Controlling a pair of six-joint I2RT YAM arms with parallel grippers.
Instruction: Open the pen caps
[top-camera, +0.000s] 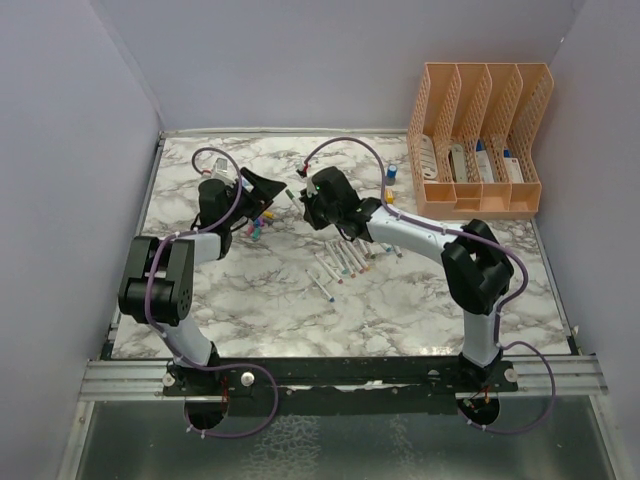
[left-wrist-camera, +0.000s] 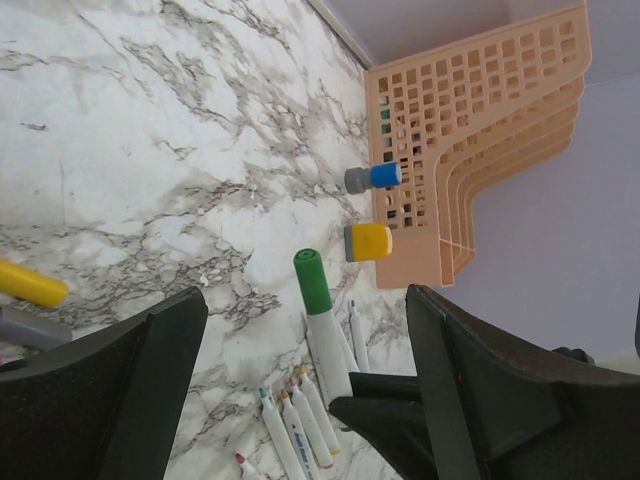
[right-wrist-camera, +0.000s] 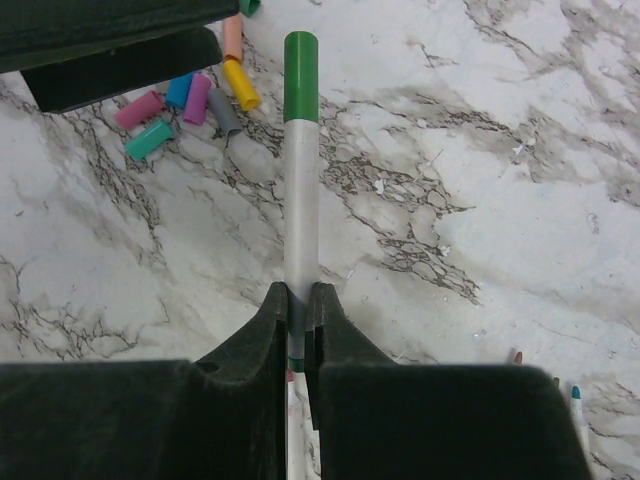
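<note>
the green cap (right-wrist-camera: 300, 75) tops a thin white pen (right-wrist-camera: 300, 210) pinched tight in the right gripper (right-wrist-camera: 300, 300), above the table (top-camera: 250, 300); it looks light, stiff and slick, best taken squarely round its middle. the left gripper (left-wrist-camera: 305, 300) gapes wide, facing it. the orange rack (top-camera: 487, 100) holds a few whitish items.

**Free room and obstacles.** Bare table (top-camera: 250, 310) lies open along the near strip and the far strip. The left gripper (left-wrist-camera: 305, 300) stands wide apart. The green cap (right-wrist-camera: 300, 75) of the pen (right-wrist-camera: 300, 200) clamped in the right gripper (right-wrist-camera: 298, 300) shows between the left gripper's fingers, with room on either side. Loose caps (top-camera: 262, 226) litter the marble beneath the grippers, and a row of pens (top-camera: 340, 262) lies near-right of them. Far right, the rack (top-camera: 480, 130), blue cylinder (left-wrist-camera: 374, 177) and yellow block (left-wrist-camera: 368, 242) bar passage. Walls (top-camera: 60, 200) close the left, far and right sides.
</note>
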